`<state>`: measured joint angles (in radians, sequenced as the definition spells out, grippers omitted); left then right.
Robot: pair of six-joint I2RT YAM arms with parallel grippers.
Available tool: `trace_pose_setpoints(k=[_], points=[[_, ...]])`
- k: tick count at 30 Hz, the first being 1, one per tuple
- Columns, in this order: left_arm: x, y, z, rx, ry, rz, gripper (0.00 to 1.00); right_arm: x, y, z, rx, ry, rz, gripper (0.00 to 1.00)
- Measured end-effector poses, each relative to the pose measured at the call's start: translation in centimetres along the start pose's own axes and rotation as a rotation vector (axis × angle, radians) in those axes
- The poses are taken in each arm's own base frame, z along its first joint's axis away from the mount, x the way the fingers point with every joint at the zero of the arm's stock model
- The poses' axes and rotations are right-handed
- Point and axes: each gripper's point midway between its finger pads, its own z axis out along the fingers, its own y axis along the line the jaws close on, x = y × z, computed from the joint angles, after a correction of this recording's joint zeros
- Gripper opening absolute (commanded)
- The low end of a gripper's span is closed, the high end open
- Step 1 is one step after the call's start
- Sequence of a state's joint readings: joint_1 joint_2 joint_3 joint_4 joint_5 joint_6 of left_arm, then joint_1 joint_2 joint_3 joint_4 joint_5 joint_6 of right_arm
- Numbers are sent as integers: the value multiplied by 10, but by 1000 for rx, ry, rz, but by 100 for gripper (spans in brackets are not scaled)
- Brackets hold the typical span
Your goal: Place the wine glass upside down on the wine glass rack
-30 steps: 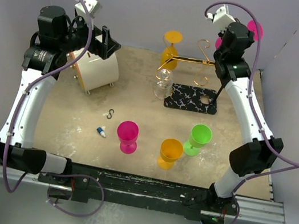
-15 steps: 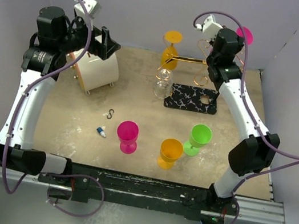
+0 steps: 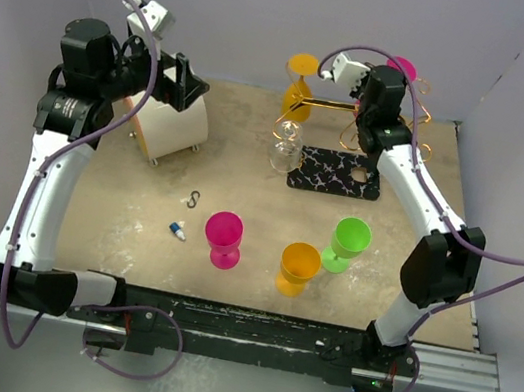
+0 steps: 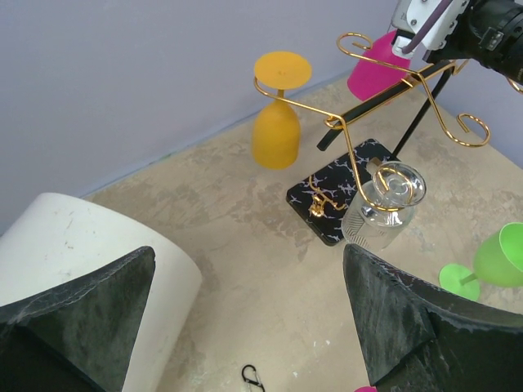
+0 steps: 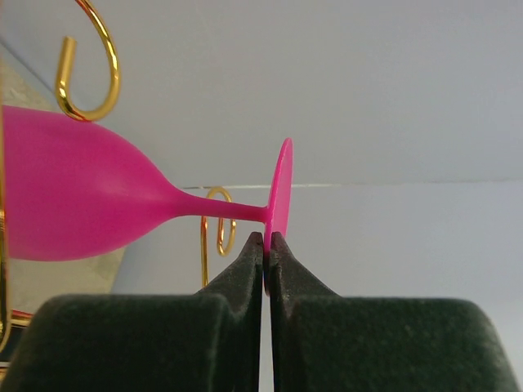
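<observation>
My right gripper point(image 5: 267, 245) is shut on the foot rim of a pink wine glass point(image 5: 82, 196), held upside down with its bowl against the gold wire of the wine glass rack point(image 3: 343, 109). In the top view the glass's foot point(image 3: 402, 69) shows above the right wrist, at the rack's right end. The left wrist view shows its bowl point(image 4: 376, 73) upside down beside the rack's wire point(image 4: 384, 90). The rack's black marbled base point(image 3: 337, 174) lies on the table. My left gripper point(image 4: 249, 253) is open and empty, high above the white cylinder.
An orange glass point(image 3: 300, 86) and a clear glass point(image 3: 286, 145) hang upside down on the rack's left side. A white cylinder point(image 3: 168, 124) lies at the left. Pink point(image 3: 223, 238), orange point(image 3: 297, 266) and green point(image 3: 345, 241) glasses stand in front. A small carabiner point(image 3: 194, 199) lies nearby.
My right arm has carried the pink glass leftward from the far right corner to the rack's right end. The left arm has barely moved.
</observation>
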<state>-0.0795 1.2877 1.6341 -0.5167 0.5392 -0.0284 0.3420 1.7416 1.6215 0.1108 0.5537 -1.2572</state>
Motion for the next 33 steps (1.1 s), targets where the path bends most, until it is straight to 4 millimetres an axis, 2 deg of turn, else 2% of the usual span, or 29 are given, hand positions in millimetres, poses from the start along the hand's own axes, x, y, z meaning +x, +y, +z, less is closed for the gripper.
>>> trace_pose_setpoints(k=[18,29,33], points=[[3,-3,-6,-1,-3,16,99,-26,23,2,-104,-147,-44,0],[2,-3,-6,-1,-6,18,99,-53,30,-1,-136,-218,-46,0],[2,-2,-6,-2,-6,19,99,-60,40,3,-154,-224,-57,0]])
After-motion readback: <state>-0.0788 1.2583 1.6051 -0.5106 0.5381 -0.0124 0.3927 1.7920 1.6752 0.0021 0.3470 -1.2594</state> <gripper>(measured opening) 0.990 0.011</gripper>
